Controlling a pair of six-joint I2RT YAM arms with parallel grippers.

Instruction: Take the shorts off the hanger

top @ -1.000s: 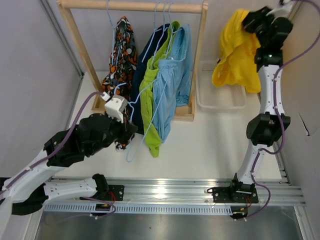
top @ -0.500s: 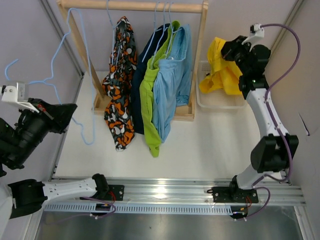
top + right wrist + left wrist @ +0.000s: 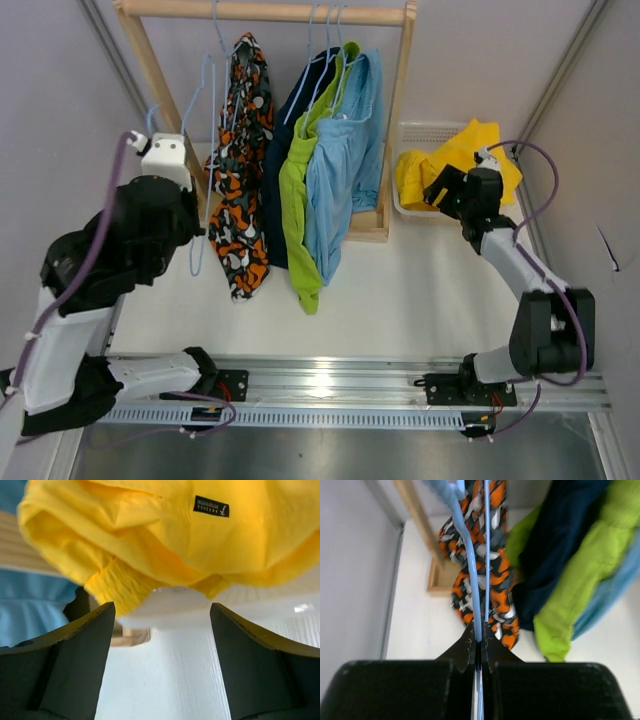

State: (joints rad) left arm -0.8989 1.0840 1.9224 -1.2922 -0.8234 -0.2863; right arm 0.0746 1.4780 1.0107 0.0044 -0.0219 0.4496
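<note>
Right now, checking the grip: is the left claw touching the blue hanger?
Touching. The left wrist view shows the left claw shut on the blue hanger, its wire pinched between the fingertips.

Four pairs of shorts [image 3: 330, 170] hang on my bench's [image 3: 420, 290] rack [image 3: 397, 120], a hanger [image 3: 469, 580] at its left end, a fifth pair [image 3: 470, 140] in the basket [image 3: 412, 205] to its right.

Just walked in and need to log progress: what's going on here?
The left gripper is shut on an empty blue hanger beside the wooden rack. The right gripper is open by the yellow shorts lying in the white basket. The patterned pair, navy pair, green pair and blue pair hang on the rack.
</note>
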